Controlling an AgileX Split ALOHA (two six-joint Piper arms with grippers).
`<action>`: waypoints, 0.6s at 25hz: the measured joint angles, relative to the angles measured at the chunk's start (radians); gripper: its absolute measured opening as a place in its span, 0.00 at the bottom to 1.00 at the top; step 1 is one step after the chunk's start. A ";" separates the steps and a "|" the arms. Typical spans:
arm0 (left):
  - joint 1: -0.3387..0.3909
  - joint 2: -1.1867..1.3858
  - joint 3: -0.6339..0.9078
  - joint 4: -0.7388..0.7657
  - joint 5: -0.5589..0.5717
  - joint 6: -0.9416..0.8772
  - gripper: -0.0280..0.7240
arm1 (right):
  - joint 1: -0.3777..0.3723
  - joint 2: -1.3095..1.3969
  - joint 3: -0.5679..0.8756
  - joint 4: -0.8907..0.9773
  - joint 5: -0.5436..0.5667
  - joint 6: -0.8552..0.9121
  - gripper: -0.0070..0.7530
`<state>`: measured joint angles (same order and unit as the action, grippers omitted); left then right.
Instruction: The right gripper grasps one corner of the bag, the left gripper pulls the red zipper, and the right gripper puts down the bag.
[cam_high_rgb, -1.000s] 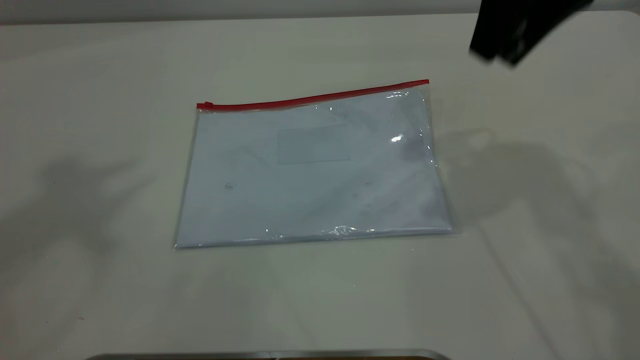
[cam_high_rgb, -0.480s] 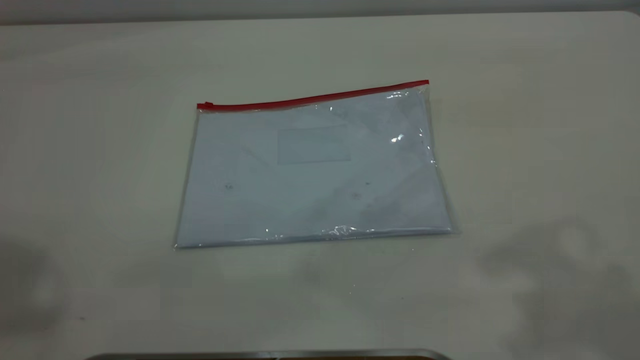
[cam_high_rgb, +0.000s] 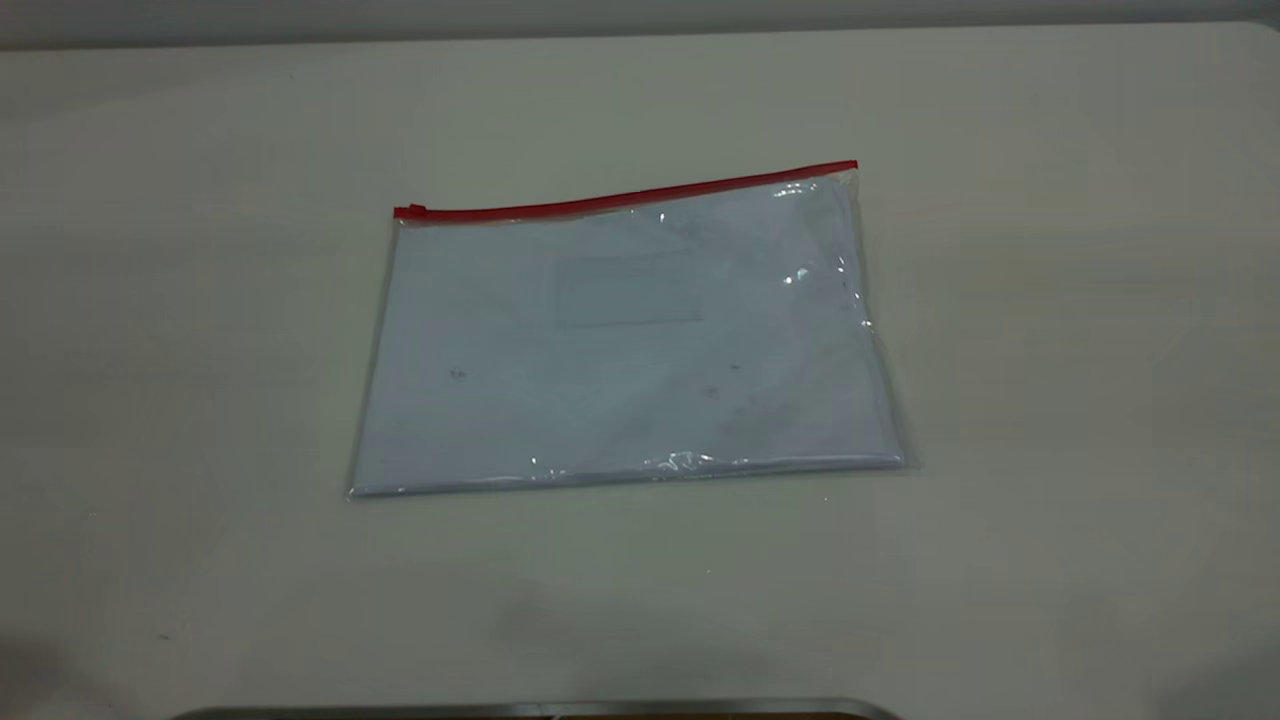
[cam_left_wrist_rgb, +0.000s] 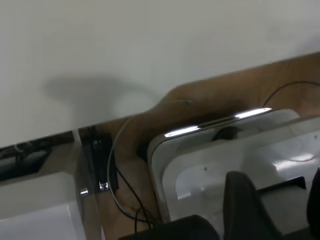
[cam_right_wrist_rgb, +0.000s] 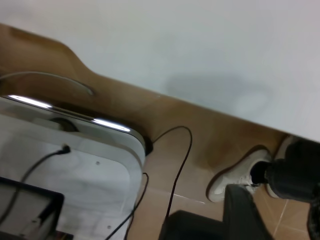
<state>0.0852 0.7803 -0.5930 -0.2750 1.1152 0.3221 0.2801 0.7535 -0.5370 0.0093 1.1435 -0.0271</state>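
Note:
The bag lies flat on the table, a clear pouch with pale paper inside. The red zipper runs along its far long edge, with the slider tab at the left end. The red-tipped corner is at the far right. Neither gripper shows in the exterior view. The left gripper is open and empty, off the table's edge over a white housing. The right gripper is open and empty, over the floor beside the table's edge. The bag is not in either wrist view.
A metal rim runs along the near edge of the exterior view. The wrist views show a white housing, loose cables, the brown floor and a person's shoe beyond the table's edge.
The black right arm at the top right a second ago has left the exterior view. The arm shadows on the table have faded. The bag has not moved.

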 joint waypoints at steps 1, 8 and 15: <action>0.000 -0.026 0.039 0.003 -0.018 0.004 0.53 | 0.000 -0.021 0.035 0.000 -0.019 0.000 0.48; 0.000 -0.165 0.082 0.026 -0.032 0.009 0.53 | 0.000 -0.060 0.055 0.000 -0.051 0.000 0.48; 0.000 -0.307 0.090 0.029 0.031 0.011 0.53 | 0.000 -0.069 0.055 0.003 -0.052 0.000 0.48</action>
<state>0.0852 0.4734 -0.5034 -0.2463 1.1459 0.3336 0.2801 0.6848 -0.4821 0.0120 1.0915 -0.0271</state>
